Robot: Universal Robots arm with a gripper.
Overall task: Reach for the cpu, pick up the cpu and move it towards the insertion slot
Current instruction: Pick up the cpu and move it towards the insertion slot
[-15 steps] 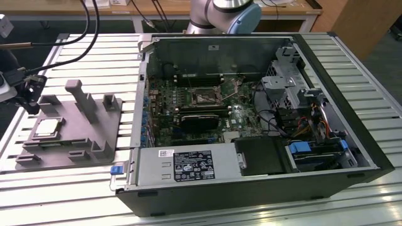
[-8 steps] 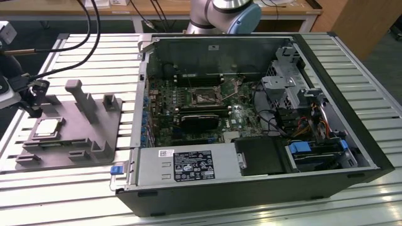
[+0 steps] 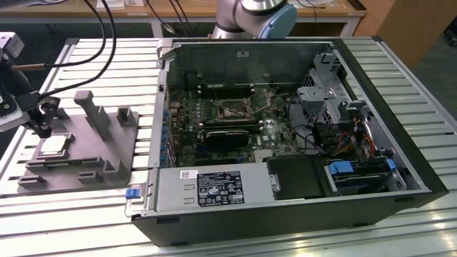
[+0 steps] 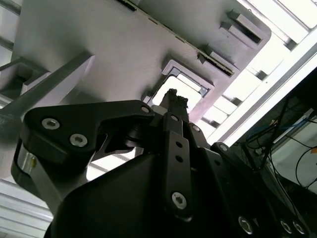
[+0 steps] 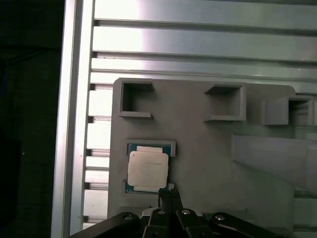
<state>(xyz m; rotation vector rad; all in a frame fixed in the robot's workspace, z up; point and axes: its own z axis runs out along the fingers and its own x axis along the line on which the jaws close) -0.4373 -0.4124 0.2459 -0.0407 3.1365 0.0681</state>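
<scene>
First wrist view: the cpu [image 5: 147, 169] sits in its pocket on the grey fixture [image 5: 208, 168], print too faint for me to read. My gripper [image 5: 169, 193] hangs just beside its edge, fingers [image 5: 163, 198] pinched together, holding nothing. Exterior view has the insertion slot [image 3: 234, 111] well apart, inside the computer case [image 3: 407, 160].

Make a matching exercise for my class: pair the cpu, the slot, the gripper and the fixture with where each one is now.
1 cpu
2 slot
3 gripper
4 fixture

a on the board inside the open case
b on the slatted table, at the exterior view's left of the case
c close by the cpu's edge, over the fixture
d in a recess of the fixture

Pairs: 1-d, 2-a, 3-c, 4-b
</scene>
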